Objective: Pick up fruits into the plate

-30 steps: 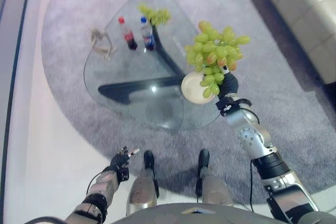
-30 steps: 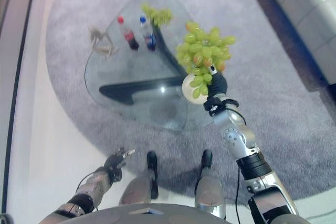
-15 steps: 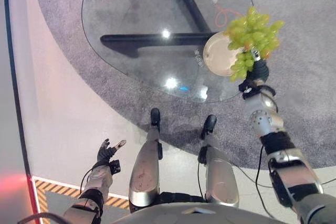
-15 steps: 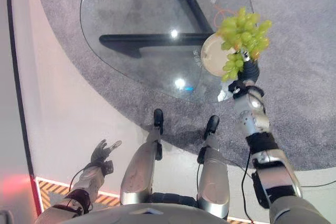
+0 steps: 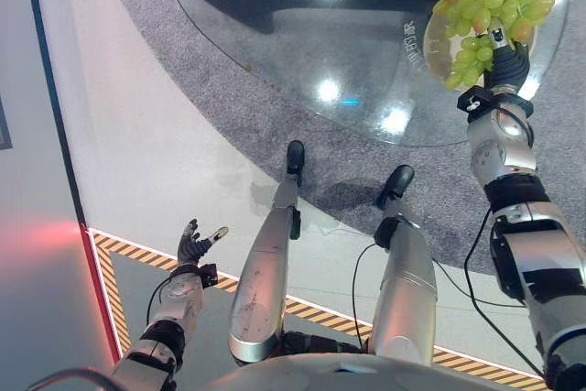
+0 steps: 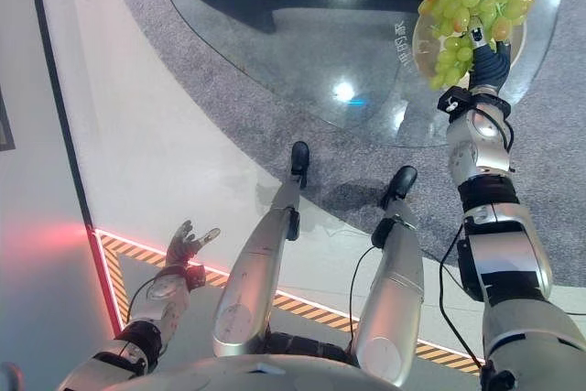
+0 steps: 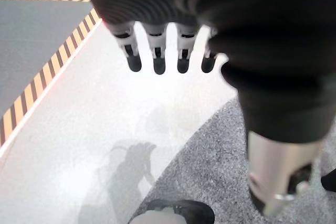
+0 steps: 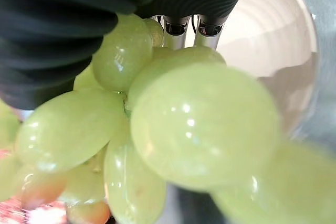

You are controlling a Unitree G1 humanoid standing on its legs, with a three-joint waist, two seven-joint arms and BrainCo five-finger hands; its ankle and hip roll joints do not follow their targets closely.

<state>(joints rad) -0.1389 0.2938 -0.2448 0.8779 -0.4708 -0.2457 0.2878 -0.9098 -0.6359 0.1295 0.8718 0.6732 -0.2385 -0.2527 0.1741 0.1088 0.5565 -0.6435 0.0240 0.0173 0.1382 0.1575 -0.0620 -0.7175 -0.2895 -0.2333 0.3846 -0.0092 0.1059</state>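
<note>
One grape bunch (image 5: 490, 6) gripped in right hand (image 5: 509, 63), over one plate (image 6: 513, 48), left hand (image 5: 194, 246) spread, idle.

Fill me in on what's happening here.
The robot's right hand holds a bunch of green grapes above the white plate on the glass table; the grapes are not yet set down. Its left hand hangs open and idle, low over the floor.
</note>
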